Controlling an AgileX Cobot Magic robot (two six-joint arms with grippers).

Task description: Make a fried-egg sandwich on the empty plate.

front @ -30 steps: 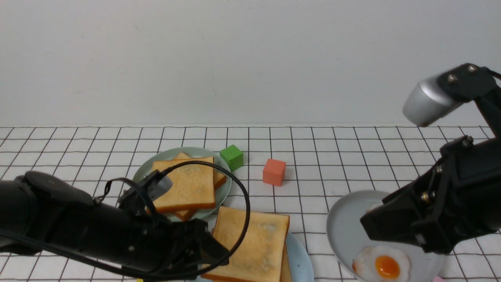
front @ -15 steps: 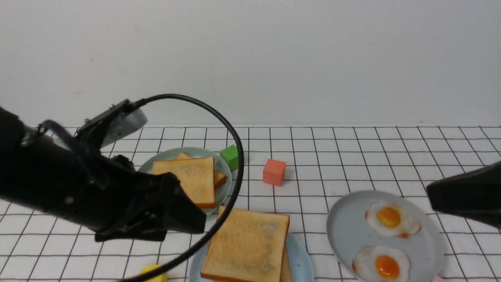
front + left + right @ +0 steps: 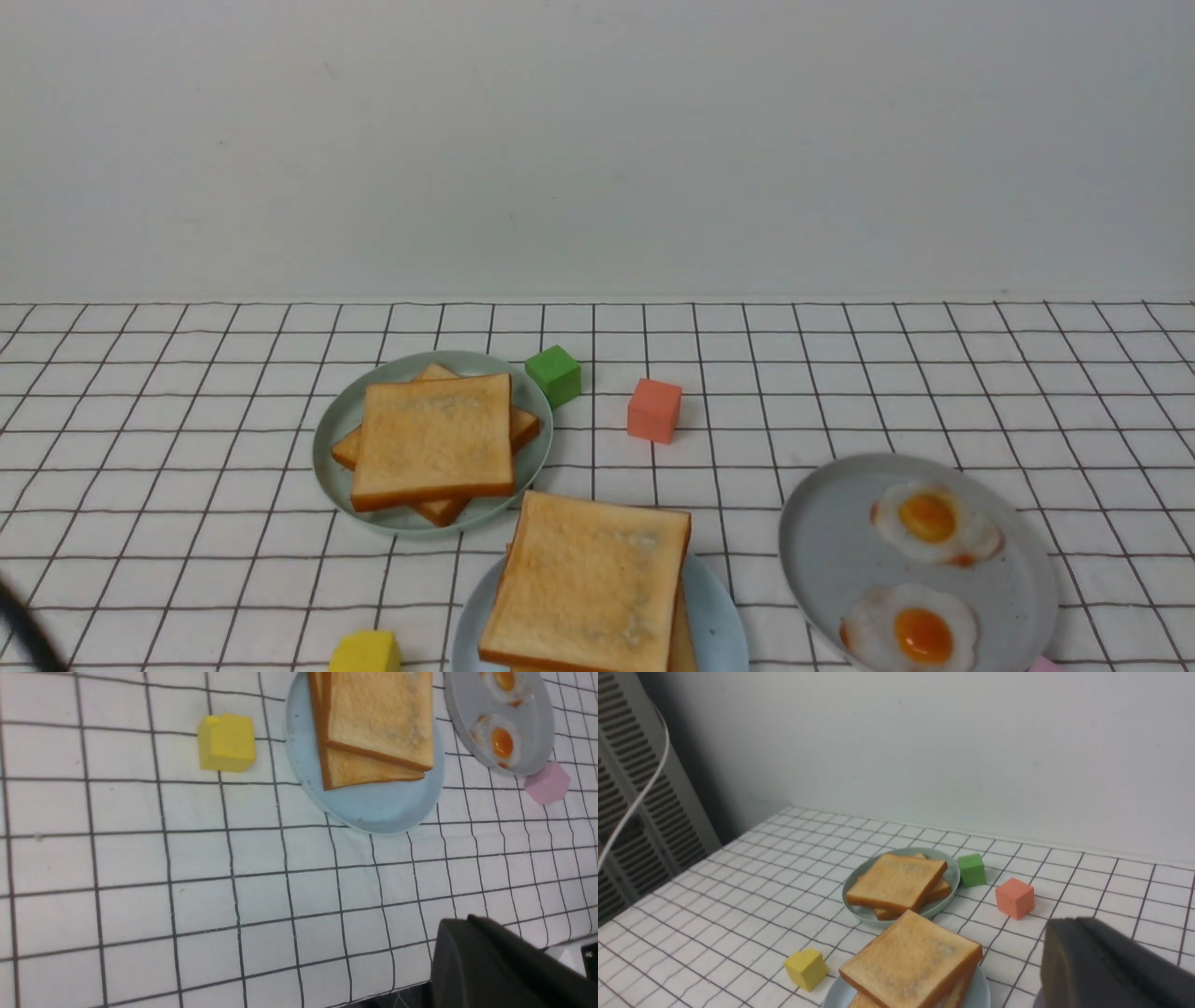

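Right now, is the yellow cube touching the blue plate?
No: in the left wrist view, bare checked cloth separates the yellow cube from the blue plate.

Three plates (image 3: 719,616), four toast slices (image 3: 588,588), two fried eggs (image 3: 924,518) and four cubes (image 3: 653,409).

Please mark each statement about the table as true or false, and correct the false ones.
1. Two fried eggs lie on the grey plate. True.
2. The green cube sits on the pale green plate. False: it stands on the cloth, just beside that plate's rim.
3. The toast stack rests on the blue plate. True.
4. The yellow cube lies on the right of the blue plate. False: it lies on the left.
5. The orange cube touches the green cube. False: they stand apart.
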